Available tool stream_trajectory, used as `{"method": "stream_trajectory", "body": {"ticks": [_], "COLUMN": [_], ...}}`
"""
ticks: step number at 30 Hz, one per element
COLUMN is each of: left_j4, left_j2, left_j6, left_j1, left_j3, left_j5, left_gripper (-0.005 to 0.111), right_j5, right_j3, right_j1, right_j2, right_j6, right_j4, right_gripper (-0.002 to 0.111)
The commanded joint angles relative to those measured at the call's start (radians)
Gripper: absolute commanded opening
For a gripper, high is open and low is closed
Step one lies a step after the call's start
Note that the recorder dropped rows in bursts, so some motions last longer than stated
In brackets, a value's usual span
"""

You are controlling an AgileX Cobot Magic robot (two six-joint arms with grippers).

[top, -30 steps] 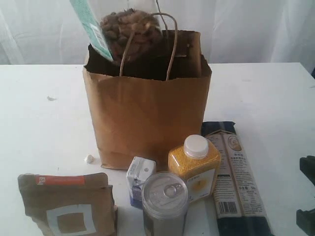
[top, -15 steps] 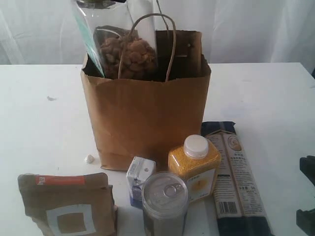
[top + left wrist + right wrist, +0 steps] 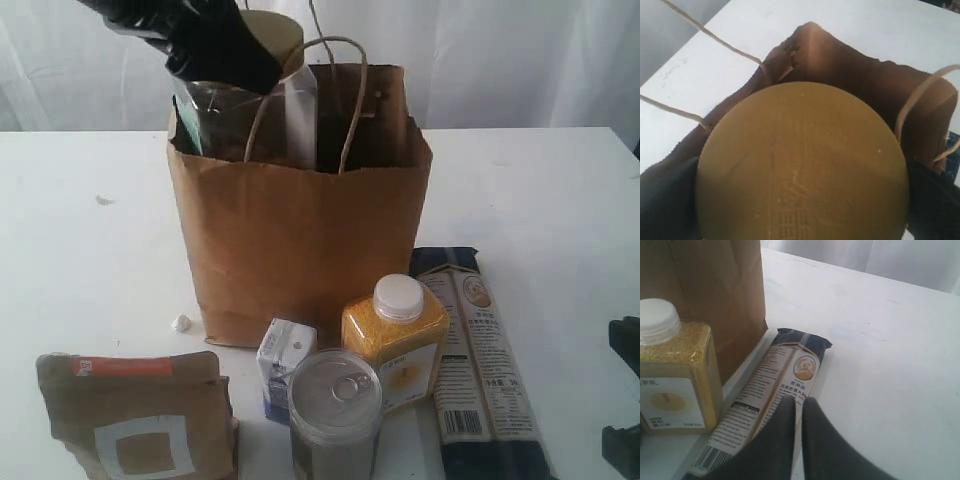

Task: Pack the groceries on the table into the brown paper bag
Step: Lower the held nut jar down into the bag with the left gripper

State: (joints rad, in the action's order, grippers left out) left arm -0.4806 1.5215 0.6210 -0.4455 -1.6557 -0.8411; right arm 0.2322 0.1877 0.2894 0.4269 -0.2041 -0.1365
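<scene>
Gripping a clear plastic nut jar with a round tan lid (image 3: 220, 120), the left gripper (image 3: 240, 62) holds it tilted in the mouth of the tall kraft-brown paper bag with twisted loop handles (image 3: 300, 240). The jar's lower part is below the ragged rim and its lid stands above it. In the left wrist view the lid (image 3: 802, 165) fills most of the picture, with the dark fingers (image 3: 662, 205) spread wide against either side of it. The bag stands upright about midway across the large flat white table (image 3: 90, 260).

The other groceries sit between the bag and the table edge at the bottom of the exterior view:
- A brown kraft pouch with a square window (image 3: 140, 420) stands toward the left corner.
- A small white-and-blue carton (image 3: 283, 365) stands just beside a silver pull-tab can (image 3: 335, 410).
- A yellow bottle with a white cap (image 3: 395, 345) stands touching the can.
- A long dark pasta pack (image 3: 475, 360) lies flat beside the bottle.

The right gripper (image 3: 799, 399) hangs to the right of the pasta pack, its fingers pressed together and holding nothing.
</scene>
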Motion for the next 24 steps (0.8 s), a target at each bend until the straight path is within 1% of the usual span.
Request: {"method": "stream_trajectory", "body": {"ticks": [1, 9, 14, 16, 17, 19, 22, 24], "left_j4": [-0.018, 0.057, 0.066, 0.081, 0.088, 0.088, 0.084, 0.084], "left_j2": [0.031, 0.06, 0.062, 0.066, 0.073, 0.082, 0.091, 0.093], "left_j6": [0.008, -0.02, -0.046, -0.063, -0.071, -0.075, -0.088, -0.11], "left_j1": [-0.007, -0.005, -0.005, -0.005, -0.005, -0.005, -0.005, -0.005], "left_j3": [-0.01, -0.01, -0.01, -0.008, -0.008, -0.008, -0.008, -0.008], "left_j5": [-0.02, -0.037, -0.041, -0.048, -0.051, -0.074, -0.086, -0.086], "left_gripper": [0.0, 0.0, 0.001, 0.009, 0.015, 0.029, 0.057, 0.07], "right_j5": [-0.005, -0.005, -0.005, -0.005, -0.005, -0.005, -0.005, -0.005], "right_j3": [-0.004, -0.004, -0.004, -0.004, -0.004, -0.004, -0.004, -0.004], "right_j1": [-0.002, -0.002, -0.002, -0.002, -0.002, -0.002, -0.002, -0.002], "right_j2": [-0.006, -0.006, -0.006, -0.006, -0.006, -0.006, -0.006, -0.006], "right_j6": [-0.001, -0.001, -0.001, -0.001, -0.001, -0.001, -0.001, -0.001], "right_j4": [0.0, 0.0, 0.0, 0.0, 0.0, 0.0, 0.0, 0.0], "right_gripper": [0.005, 0.005, 0.005, 0.005, 0.005, 0.005, 0.005, 0.005]}}
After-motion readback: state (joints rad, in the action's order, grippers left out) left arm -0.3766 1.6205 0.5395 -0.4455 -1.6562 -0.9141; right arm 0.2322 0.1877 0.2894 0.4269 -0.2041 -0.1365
